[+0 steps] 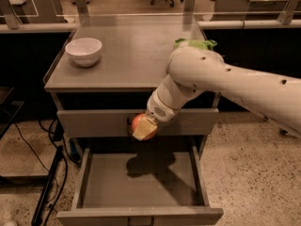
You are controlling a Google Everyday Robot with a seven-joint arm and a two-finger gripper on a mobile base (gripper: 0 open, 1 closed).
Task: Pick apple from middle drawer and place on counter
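Note:
The red-orange apple (pixel 139 124) hangs in the air above the open middle drawer (pixel 141 182), level with the shut top drawer's face. My gripper (pixel 144 128) is shut on the apple, its pale fingers (pixel 143 130) covering the apple's front. The white arm reaches in from the right. The apple's shadow falls on the drawer's bare floor. The counter (pixel 131 55) lies above and behind the gripper.
A white bowl (pixel 84 51) stands at the counter's left. A green bag (pixel 197 44) shows at the counter's right edge, mostly behind my arm. Dark cables (pixel 47 182) trail on the speckled floor left of the cabinet.

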